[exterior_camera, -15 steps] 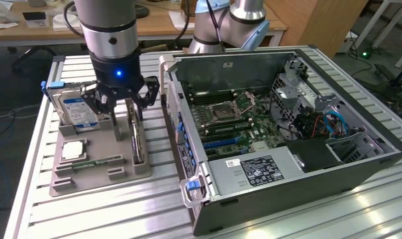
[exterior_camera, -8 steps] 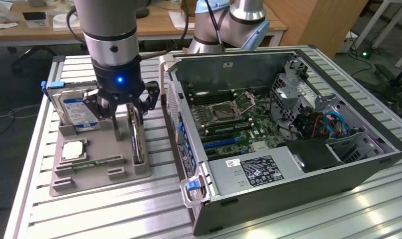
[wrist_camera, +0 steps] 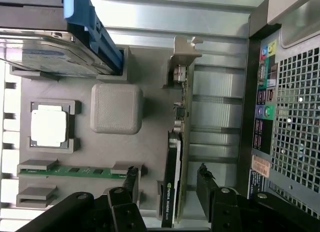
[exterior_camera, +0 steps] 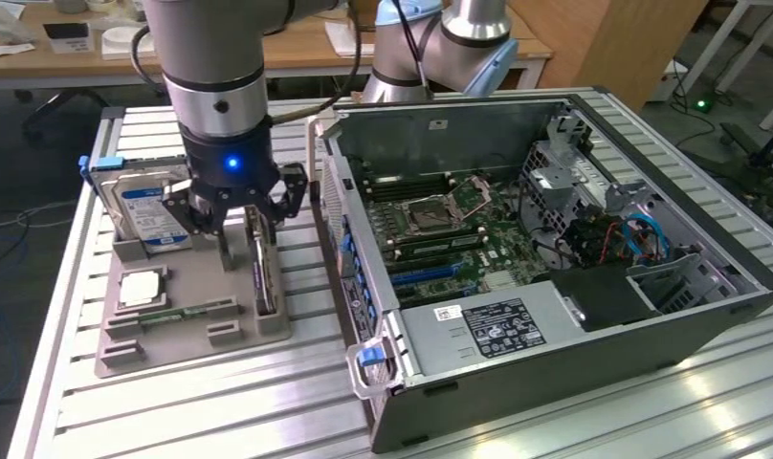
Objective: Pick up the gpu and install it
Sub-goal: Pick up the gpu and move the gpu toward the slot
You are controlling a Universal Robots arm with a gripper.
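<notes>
The gripper hangs low over a grey tray that sits on the metal table. Its two black fingers are spread apart. The gpu stands on its thin edge in a slot of the tray, on the side nearest the computer case. The gripper is right above the card. The card is not lifted.

The exterior view shows the whole case lying open. Inside are the green motherboard, some blue cables and the power box with a label on it. On the tray, the hard drive with a blue label stands up at the exterior view's left of the gripper. The processor chip lies flat and the memory stick stands on its long edge, nearer the camera.

The wrist view looks straight down at the tray. Here the gpu sits in the gap of the gripper, with one finger on each side. There is a little space on both sides, so the fingers do not touch the card. You can see white letters on its black edge. Its silver bracket is at the end far from the gripper. This view also shows a grey square block in the middle of the tray, next to the processor chip. It shows the back of the case too, with small coloured plug holes and a wall full of tiny holes.
</notes>
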